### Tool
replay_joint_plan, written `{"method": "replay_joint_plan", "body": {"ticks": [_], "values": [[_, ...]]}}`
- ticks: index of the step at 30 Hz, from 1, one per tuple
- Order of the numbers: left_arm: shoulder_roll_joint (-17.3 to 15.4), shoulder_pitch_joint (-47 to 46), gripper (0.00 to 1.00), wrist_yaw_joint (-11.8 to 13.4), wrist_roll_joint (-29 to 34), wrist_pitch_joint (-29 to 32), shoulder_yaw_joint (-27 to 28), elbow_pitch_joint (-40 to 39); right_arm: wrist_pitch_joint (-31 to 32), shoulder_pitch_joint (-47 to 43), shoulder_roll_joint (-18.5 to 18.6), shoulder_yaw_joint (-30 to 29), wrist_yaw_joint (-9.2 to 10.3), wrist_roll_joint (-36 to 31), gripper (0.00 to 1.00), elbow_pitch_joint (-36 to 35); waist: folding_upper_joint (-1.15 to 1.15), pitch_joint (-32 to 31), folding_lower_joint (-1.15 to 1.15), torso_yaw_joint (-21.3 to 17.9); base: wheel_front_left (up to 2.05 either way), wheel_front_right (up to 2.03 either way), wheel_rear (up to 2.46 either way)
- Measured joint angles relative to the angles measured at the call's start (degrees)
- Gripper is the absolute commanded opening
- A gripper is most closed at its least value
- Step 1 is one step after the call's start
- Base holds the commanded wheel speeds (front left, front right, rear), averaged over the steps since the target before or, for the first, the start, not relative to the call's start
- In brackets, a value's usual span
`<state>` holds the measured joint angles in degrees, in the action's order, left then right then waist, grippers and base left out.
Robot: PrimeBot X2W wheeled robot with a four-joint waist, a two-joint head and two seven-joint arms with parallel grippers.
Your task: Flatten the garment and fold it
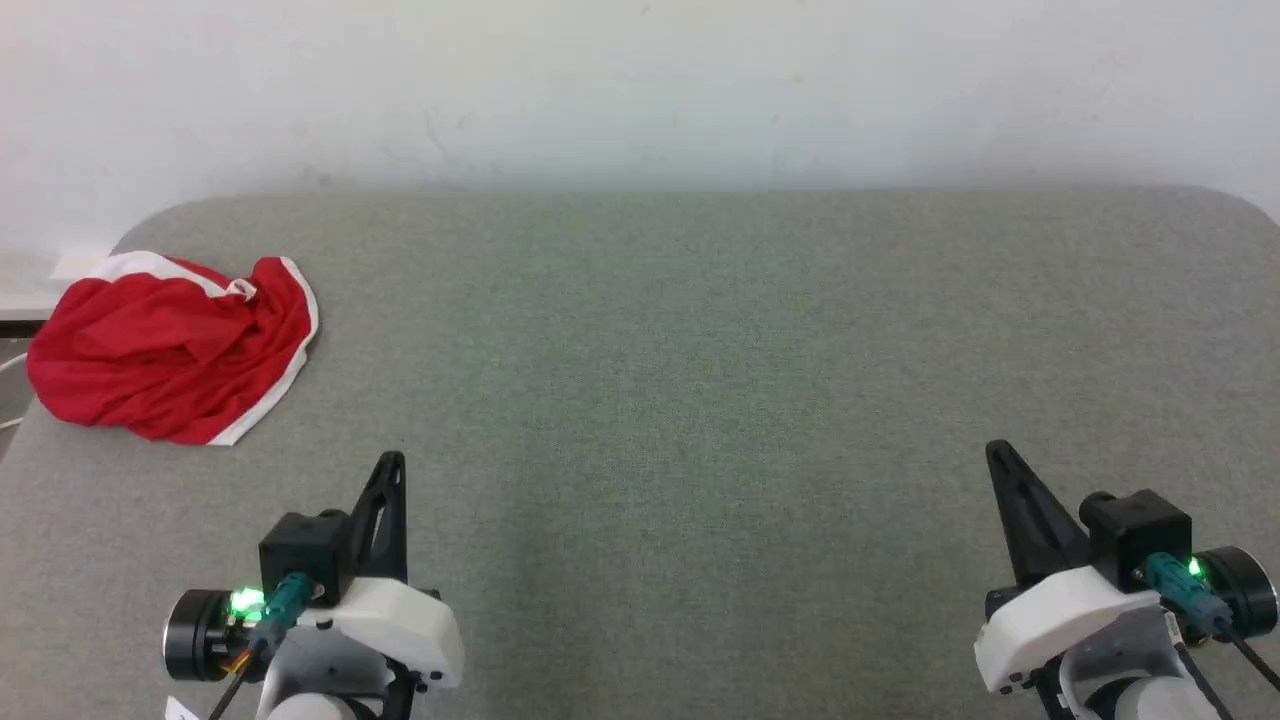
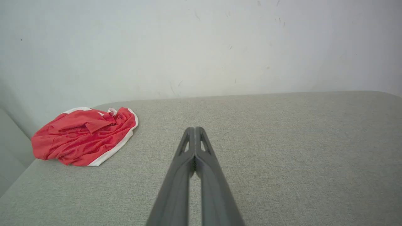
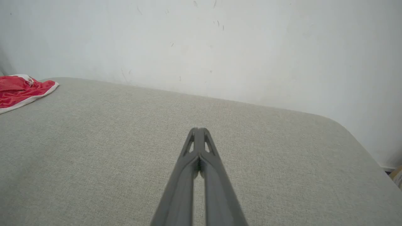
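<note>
The garment [image 1: 170, 350] is a bright red crumpled heap with white edge trim, lying at the far left corner of the grey table [image 1: 680, 380]. In the left wrist view the garment [image 2: 84, 136] sits ahead and to the left; the right wrist view catches a part of the garment [image 3: 22, 91] at its left edge. My left gripper [image 1: 392, 462] is shut and empty near the front left, well short of the heap; its tips [image 2: 194, 128] meet. My right gripper [image 1: 996, 448] is shut and empty at the front right, its tips [image 3: 198, 129] closed together.
A white wall [image 1: 640, 90] rises right behind the table's back edge. The table's rounded right corner [image 3: 345, 131] drops off toward the floor. The garment's left side overhangs the table's left edge [image 1: 20, 420].
</note>
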<state>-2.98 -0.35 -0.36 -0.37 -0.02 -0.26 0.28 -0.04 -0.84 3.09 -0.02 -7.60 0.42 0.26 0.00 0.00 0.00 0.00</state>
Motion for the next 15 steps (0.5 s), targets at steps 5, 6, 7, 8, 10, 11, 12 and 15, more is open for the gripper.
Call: {"method": "replay_joint_plan", "body": {"ticks": [5,6,7,8,10,11,12,15], "values": [[0.0,0.0,0.00,0.0,0.0,0.0,0.0,0.0,0.0,0.0,0.0,0.0,0.00,0.0,0.00,0.0,0.00,0.0,0.00,0.0,0.00,0.00,0.00],[0.0,0.0,0.00,0.0,0.0,0.0,0.0,0.0,0.0,0.0,0.0,0.0,0.00,0.0,0.00,0.0,0.00,0.0,0.00,0.0,0.00,0.00,0.00],[0.0,0.0,0.00,0.0,0.0,0.0,0.0,0.0,0.0,0.0,0.0,0.0,0.00,0.0,0.00,0.0,0.00,0.0,0.00,0.0,0.00,0.00,0.00],[0.0,0.0,0.00,0.0,0.0,0.0,0.0,0.0,0.0,0.0,0.0,0.0,0.00,0.0,0.00,0.0,0.00,0.0,0.00,0.0,0.00,0.00,0.00],[0.0,0.0,0.00,0.0,0.0,0.0,0.0,0.0,0.0,0.0,0.0,0.0,0.00,0.0,0.00,0.0,0.00,0.0,0.00,0.0,0.00,0.00,0.00],[0.0,0.0,0.00,0.0,0.0,0.0,0.0,0.0,0.0,0.0,0.0,0.0,0.00,0.0,0.00,0.0,0.00,0.0,0.00,0.0,0.00,0.00,0.00],[0.0,0.0,0.00,0.0,0.0,0.0,0.0,0.0,0.0,0.0,0.0,0.0,0.00,0.0,0.00,0.0,0.00,0.0,0.00,0.0,0.00,0.00,0.00],[0.0,0.0,0.00,0.0,0.0,0.0,0.0,0.0,0.0,0.0,0.0,0.0,0.00,0.0,0.00,0.0,0.00,0.0,0.00,0.0,0.00,0.00,0.00]]}}
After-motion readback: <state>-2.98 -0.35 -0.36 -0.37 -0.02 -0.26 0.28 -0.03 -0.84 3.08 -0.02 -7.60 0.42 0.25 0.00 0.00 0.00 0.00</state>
